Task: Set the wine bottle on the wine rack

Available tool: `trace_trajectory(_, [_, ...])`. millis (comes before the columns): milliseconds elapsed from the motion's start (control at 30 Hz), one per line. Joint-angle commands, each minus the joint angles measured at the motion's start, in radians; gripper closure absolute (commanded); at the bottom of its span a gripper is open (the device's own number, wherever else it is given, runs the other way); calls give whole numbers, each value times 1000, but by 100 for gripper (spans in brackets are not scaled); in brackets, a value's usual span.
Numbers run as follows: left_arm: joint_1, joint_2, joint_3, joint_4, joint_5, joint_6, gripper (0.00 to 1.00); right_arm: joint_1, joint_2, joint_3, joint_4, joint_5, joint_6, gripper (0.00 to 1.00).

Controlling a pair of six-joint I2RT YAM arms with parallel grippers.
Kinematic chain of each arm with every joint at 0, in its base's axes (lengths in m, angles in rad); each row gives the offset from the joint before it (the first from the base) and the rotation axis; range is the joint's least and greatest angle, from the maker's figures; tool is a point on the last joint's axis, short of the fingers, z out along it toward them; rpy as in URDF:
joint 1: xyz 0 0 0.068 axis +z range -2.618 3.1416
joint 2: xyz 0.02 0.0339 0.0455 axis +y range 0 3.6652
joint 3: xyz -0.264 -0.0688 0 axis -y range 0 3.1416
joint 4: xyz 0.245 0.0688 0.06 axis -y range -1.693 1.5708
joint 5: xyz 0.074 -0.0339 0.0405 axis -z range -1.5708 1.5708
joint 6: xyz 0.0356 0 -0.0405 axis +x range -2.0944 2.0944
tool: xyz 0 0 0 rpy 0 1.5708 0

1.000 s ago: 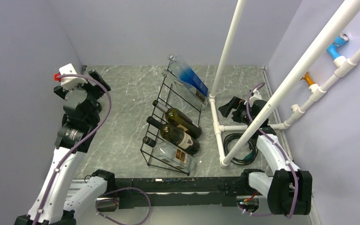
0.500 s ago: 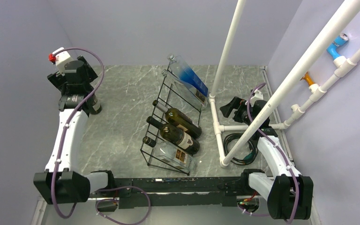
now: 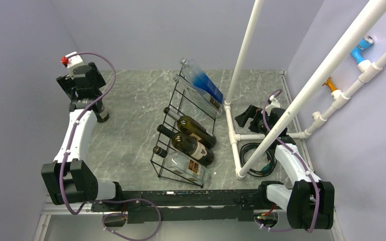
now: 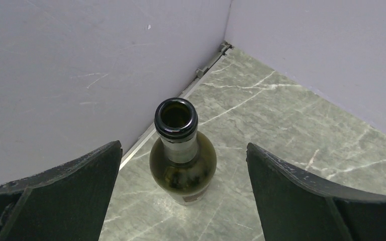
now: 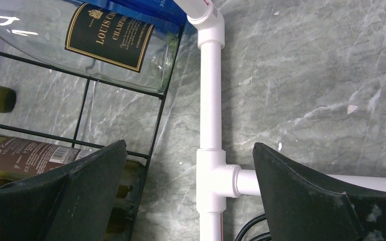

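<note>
1. Grey marble-patterned table (image 3: pixel 130 125), shut in by plain lilac-grey walls, filled the middle of the top view.
2. The wine rack (image 3: pixel 156 150) stood at the centre of that view, running from lower middle toward upper middle.
3. Five bottles lay on the rack: a clear one (image 3: pixel 186 166) lowest, two dark ones (image 3: pixel 193 147) above it, then another clear one, and a clear-and-blue one (image 3: pixel 204 85) at the top.
4. The wine bottle (image 3: pixel 101 114) was not on the rack. It stood upright on the table at the upper left, close to the wall and well apart from the rack.
5. In the left wrist view the bottle (image 4: pixel 182 165) was dark green glass with an open mouth.
6. The left gripper (image 4: pixel 183 146) hovered above the bottle, released, with its jaws spread wide to either side of the neck and touching nothing.
7. The right gripper (image 5: pixel 188 150) was also released and empty, its jaws apart over a white pipe frame (image 5: pixel 211 100) just beside the rack.
8. A coiled black cable (image 3: pixel 254 150) lay inside the pipe frame at centre right.
</note>
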Motion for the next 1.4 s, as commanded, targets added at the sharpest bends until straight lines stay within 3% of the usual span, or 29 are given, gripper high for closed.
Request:
trace_trajectory(0, [12,-23,-79,201,8,96,0,1,-1,-8,62,-14,-8,0])
trace_trajectory(167, [57,5,-125,277,60,50,0,1,5,-12,68,-22,-5,0])
trace_trajectory(300, [149,10,-170,334,229,-97,4,1,-1,-17,67,-16,-5,0])
trace_trajectory(400, [160,28,-203,420,248,-80,10,1,-5,-18,65,-12,-7,0])
trace_trajectory(600, [177,68,-185,403,272,-70,18,2,4,-17,67,-11,-6,0])
trace_trajectory(1000, [182,84,-169,379,318,-38,63,2,-4,-21,67,-10,-5,0])
trace_trajectory(1367, [180,-67,-213,343,381,-112,90,1,2,-22,73,-15,-2,0])
